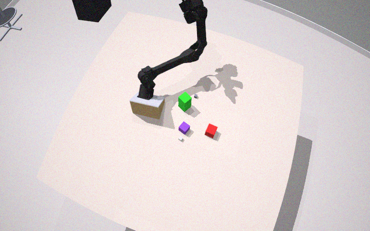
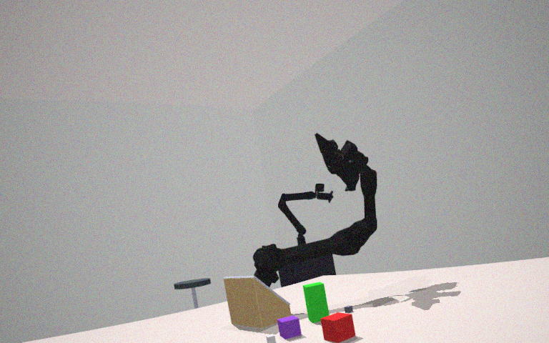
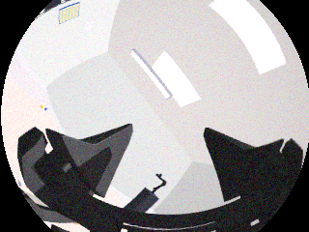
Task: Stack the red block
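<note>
Red block [image 1: 211, 130] far below the raised, wide-open, empty tool [image 2: 328, 151]: to be approached from straight above, well clear of green tower [image 1: 184, 101] and purple block [image 1: 184, 127].

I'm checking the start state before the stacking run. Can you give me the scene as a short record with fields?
end effector: open, holding nothing, raised high above the table, pointing upward
red block: on the table, apart from the others
green tower: upright, nothing on top
purple block: on the table, beside the tower, nearer the base than the red block
task progress: red block not yet picked up
</note>
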Robot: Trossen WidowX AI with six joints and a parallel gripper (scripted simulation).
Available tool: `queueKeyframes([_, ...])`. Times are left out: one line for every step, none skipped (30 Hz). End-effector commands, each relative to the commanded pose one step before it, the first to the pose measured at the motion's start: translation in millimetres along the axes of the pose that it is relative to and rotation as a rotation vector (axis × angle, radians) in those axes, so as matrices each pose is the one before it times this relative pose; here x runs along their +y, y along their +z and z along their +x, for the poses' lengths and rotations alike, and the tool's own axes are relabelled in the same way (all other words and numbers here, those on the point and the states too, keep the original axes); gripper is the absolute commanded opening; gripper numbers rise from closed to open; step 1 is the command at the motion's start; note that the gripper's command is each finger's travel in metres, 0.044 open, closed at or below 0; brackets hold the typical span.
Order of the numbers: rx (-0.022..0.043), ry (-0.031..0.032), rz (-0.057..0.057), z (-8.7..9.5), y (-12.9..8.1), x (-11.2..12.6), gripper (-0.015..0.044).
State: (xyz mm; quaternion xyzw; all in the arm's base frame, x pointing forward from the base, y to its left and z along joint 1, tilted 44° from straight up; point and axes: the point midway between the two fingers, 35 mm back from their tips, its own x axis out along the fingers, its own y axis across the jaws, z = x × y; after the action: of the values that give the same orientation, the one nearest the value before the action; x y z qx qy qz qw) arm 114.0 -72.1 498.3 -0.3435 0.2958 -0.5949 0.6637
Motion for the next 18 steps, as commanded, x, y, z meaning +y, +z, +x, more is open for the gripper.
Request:
queueKeyframes([0.00013, 0.00205, 0.0044, 0.51, -1.15, -0.82, 0.0426])
queueKeyframes([0.00045, 0.00622, 0.0131, 1.59, -3.45, -2.42, 0.0440])
queueKeyframes([0.00100, 0.01061, 0.0216, 2.81, -5.72, -3.92, 0.0440])
queueKeyframes([0.00162, 0.01311, 0.0256, 3.62, -6.79, -4.53, 0.0440])
queueKeyframes([-0.00436, 0.02229, 0.0264, 3.59, -5.14, -4.26, 0.0440])
queueKeyframes([-0.00538, 0.02457, 0.0256, 3.67, -4.51, -3.98, 0.0440])
queueKeyframes([-0.00534, 0.02552, 0.0248, 3.82, -4.20, -3.76, 0.0440])
queueKeyframes([-0.00486, 0.02603, 0.0243, 4.02, -4.06, -3.61, 0.0440])
queueKeyframes([-0.00435, 0.02651, 0.0238, 4.23, -3.94, -3.46, 0.0440])
queueKeyframes([-0.00377, 0.02691, 0.0234, 4.45, -3.85, -3.32, 0.0440])
queueKeyframes([0.00171, 0.01391, 0.0290, 2.10, -2.95, -1.28, 0.0440])
queueKeyframes([0.00244, 0.01511, 0.0308, 2.39, -3.09, -1.33, 0.0440])
queueKeyframes([0.00165, 0.02029, 0.0283, 3.48, -3.27, -1.95, 0.0440])
queueKeyframes([0.00052, 0.02622, 0.0238, 4.78, -3.35, -2.63, 0.0440])
queueKeyframes([0.00020, 0.02875, 0.0204, 5.43, -3.23, -2.83, 0.0440])
queueKeyframes([0.00081, 0.02900, 0.0199, 5.63, -3.15, -2.68, 0.0440])
queueKeyframes([0.00143, 0.02923, 0.0194, 5.83, -3.08, -2.54, 0.0440])
queueKeyframes([0.00206, 0.02944, 0.0190, 6.03, -3.00, -2.39, 0.0440])
